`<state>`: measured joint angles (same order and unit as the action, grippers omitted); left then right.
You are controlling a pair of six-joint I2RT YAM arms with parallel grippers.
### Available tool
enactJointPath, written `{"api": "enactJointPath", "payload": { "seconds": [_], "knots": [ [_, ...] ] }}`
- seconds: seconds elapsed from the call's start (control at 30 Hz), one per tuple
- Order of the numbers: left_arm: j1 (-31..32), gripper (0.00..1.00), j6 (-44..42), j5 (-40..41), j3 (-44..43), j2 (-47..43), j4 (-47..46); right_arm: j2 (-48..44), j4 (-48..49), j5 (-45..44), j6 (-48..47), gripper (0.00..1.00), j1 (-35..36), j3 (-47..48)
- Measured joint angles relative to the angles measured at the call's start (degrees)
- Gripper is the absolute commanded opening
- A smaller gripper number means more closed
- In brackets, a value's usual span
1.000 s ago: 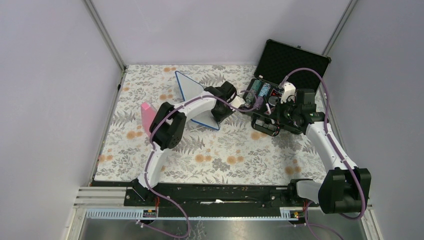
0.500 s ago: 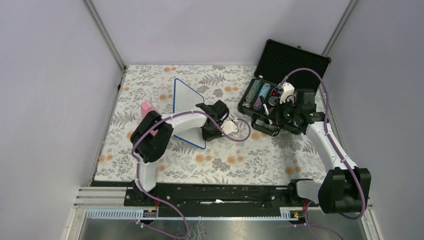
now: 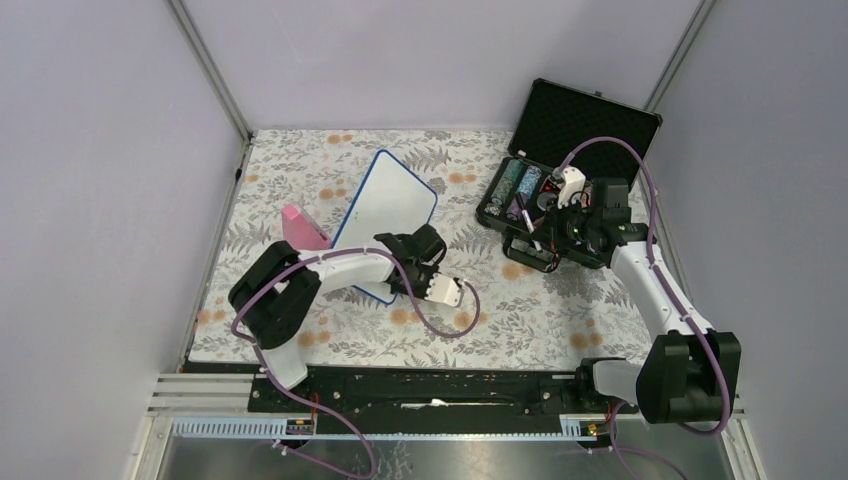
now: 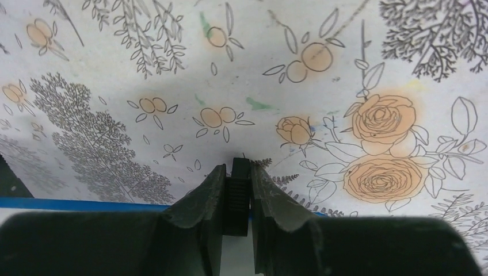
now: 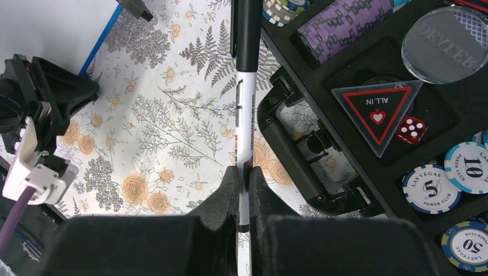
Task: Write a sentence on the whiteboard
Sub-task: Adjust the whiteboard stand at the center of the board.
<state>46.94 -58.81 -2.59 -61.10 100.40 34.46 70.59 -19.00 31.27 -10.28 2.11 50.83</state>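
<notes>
While my left jaws clamp the board's clip, my right jaws pinch a marker near the case's "ALL IN" token.

Bare cloth between whiteboard and case

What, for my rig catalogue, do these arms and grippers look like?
The left arm and right arm both have white links between chunky black joints. A purple cable runs along each. The left gripper and right gripper each have two dark, matte fingers with stepped inner faces.
</notes>
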Motion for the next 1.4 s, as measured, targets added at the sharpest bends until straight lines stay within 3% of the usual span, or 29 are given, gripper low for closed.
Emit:
{"api": "enactJointPath", "payload": {
  "seconds": [0.37, 0.7, 0.93, 1.27, 1.4],
  "knots": [
    [0.6, 0.07, -13.9, -0.8, 1.0, -0.7, 1.0, 0.2, 0.0, 1.0, -0.2, 0.0, 0.0, 0.0],
    [0.6, 0.1, -25.6, -0.8, -0.9, -1.0, 13.0, 0.9, 0.0, 1.4, -0.2, 0.0, 0.0, 0.0],
    [0.6, 0.21, -30.2, 1.6, -3.6, -0.9, 18.0, 0.9, -0.1, 1.5, -0.4, 0.0, 0.0, 0.0],
    [0.8, 0.28, -31.9, 5.1, -1.4, -0.6, 15.0, 0.9, -1.9, 2.9, -0.8, 0.0, 0.0, 0.2],
    [0.8, 0.47, -32.3, 5.7, -0.4, -0.6, 13.7, 0.9, -2.5, 2.9, -0.8, 0.0, 0.0, 0.7]
  ]
}}
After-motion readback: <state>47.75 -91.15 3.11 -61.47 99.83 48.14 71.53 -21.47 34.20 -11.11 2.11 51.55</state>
